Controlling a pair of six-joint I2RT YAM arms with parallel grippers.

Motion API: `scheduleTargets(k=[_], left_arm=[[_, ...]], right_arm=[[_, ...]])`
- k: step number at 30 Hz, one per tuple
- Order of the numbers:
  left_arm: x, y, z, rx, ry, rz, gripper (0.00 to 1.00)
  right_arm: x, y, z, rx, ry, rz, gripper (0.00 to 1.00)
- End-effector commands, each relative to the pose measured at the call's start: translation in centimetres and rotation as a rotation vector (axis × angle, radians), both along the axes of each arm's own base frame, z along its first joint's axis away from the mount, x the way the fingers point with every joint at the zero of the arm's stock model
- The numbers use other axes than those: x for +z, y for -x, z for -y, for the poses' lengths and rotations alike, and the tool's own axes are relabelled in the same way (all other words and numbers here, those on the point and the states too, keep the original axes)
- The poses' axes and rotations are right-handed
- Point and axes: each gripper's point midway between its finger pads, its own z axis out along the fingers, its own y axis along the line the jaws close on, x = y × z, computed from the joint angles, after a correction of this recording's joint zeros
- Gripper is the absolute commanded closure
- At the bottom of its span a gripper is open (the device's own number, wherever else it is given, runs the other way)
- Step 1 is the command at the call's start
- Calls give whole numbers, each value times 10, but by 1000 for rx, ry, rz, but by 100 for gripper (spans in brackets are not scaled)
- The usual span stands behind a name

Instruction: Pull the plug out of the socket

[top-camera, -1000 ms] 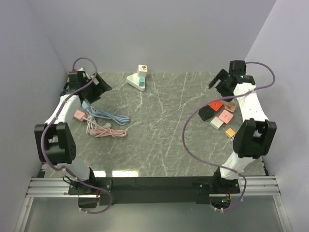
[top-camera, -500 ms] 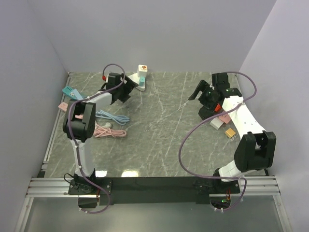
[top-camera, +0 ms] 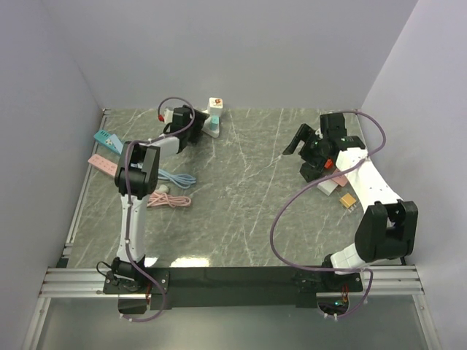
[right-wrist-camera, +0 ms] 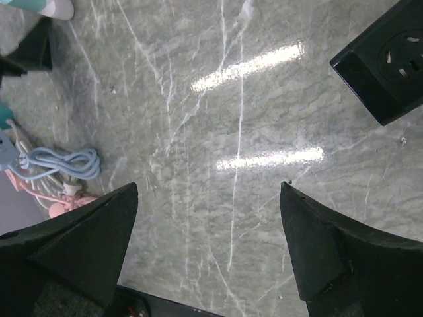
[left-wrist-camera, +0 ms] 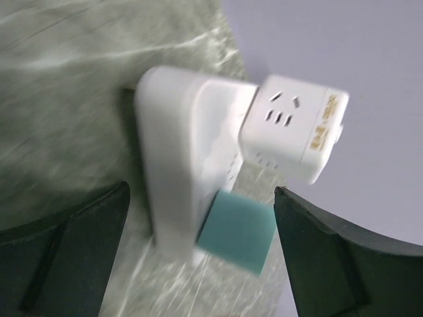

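Observation:
A white wedge-shaped socket (top-camera: pixel 203 122) stands at the back of the table. A teal plug (top-camera: pixel 214 130) sits in its side and a white cube adapter (top-camera: pixel 215 106) on top. In the left wrist view the socket (left-wrist-camera: pixel 175 158), teal plug (left-wrist-camera: pixel 238 228) and white cube (left-wrist-camera: pixel 294 135) are close ahead. My left gripper (top-camera: pixel 193 122) is open and empty just left of the socket, its jaws (left-wrist-camera: pixel 201 191) either side of the socket's lower end and apart from it. My right gripper (top-camera: pixel 295 141) is open and empty over bare table (right-wrist-camera: pixel 208 188) at the right.
Blue cable (top-camera: pixel 171 177) and pink cable (top-camera: pixel 168 199) lie coiled at the left, beside a teal strip (top-camera: pixel 108 138) and a pink strip (top-camera: pixel 102 162). A black socket cube (top-camera: pixel 312 171) and several coloured adapters (top-camera: pixel 339 175) lie at the right. The black cube also shows in the right wrist view (right-wrist-camera: pixel 386 63).
My left arm has swung from the far left of the table to the socket at the back. My right gripper has moved left and inward from the right wall.

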Motion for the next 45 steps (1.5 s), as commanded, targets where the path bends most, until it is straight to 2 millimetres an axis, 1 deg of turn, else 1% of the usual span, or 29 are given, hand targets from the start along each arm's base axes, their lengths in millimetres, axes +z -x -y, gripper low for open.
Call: scheduleTargets(k=[1, 2, 5, 7, 8, 10, 11, 13, 14, 16, 17, 19, 21, 22, 24, 25, 26, 27, 28, 29, 30, 31, 36, 37, 41, 42, 43, 44, 45], left_arm=[[-12, -16, 11, 3, 31, 6, 4], [-21, -17, 11, 9, 36, -5, 5], [-31, -21, 10, 33, 50, -2, 7], [-26, -29, 13, 25, 52, 8, 11], [-33, -30, 14, 19, 46, 0, 16], [-29, -32, 18, -4, 43, 12, 23], [-27, -33, 17, -5, 46, 16, 31], [-29, -29, 17, -14, 58, 22, 40], [-25, -29, 16, -13, 60, 30, 49], [-26, -23, 19, -48, 52, 29, 58], [-18, -21, 20, -59, 50, 41, 67], [-19, -13, 19, -76, 41, 43, 76], [0, -8, 21, -101, 42, 74, 86], [10, -1, 21, -117, 30, 87, 92], [24, 9, 23, -150, 20, 110, 96], [39, 18, 24, -175, -13, 132, 98], [39, 26, 24, -186, -46, 106, 99], [43, 32, 23, -197, -80, 97, 99], [60, 41, 26, -232, -152, 123, 99], [63, 48, 27, -245, -198, 111, 100], [53, 62, 24, -261, -257, 39, 99], [63, 72, 28, -284, -329, 51, 100], [48, 128, 28, -341, -490, -45, 100], [40, 146, 28, -352, -521, -67, 100], [28, 184, 34, -386, -519, -71, 100], [19, 195, 33, -395, -524, -93, 100], [22, 203, 40, -404, -519, -86, 100], [21, 206, 38, -392, -533, -88, 100], [15, 215, 38, -393, -532, -105, 100]], right_arm=[[0, -7, -3, 33, -3, 19, 6], [0, -8, -3, 36, -2, 18, 6], [-3, -9, -4, 45, 3, 11, 6], [-6, -11, -4, 54, 2, 4, 7], [-7, -11, -5, 61, -1, 0, 7], [-12, -12, -6, 66, -2, -12, 8], [-13, -12, -6, 68, -4, -16, 8], [-14, -14, -8, 70, -10, -13, 9], [-15, -14, -7, 70, -11, -14, 9], [-16, -14, -9, 71, -15, -15, 9], [-16, -15, -9, 72, -18, -16, 9], [-17, -14, -9, 71, -23, -17, 10], [-15, -13, -10, 75, -26, -11, 11], [-13, -13, -10, 75, -27, 0, 11], [-12, -12, -10, 75, -27, 5, 12], [-8, -11, -11, 78, -31, 17, 12], [-9, -10, -12, 87, -35, 17, 12], [-8, -9, -15, 102, -44, 23, 12], [-6, -9, -19, 121, -56, 42, 13], [-6, -7, -24, 151, -68, 44, 13], [-6, -4, -31, 183, -75, 46, 13], [-5, -5, -37, 210, -89, 62, 13], [3, 7, -81, 341, -216, 106, 9], [5, 6, -93, 367, -241, 128, 9], [-9, 11, -123, 376, -323, 77, 8], [-18, 10, -127, 368, -334, 48, 8], [-24, 8, -129, 349, -337, 32, 8], [-29, 11, -136, 333, -349, -3, 8], [-40, 12, -139, 329, -352, -37, 8]])
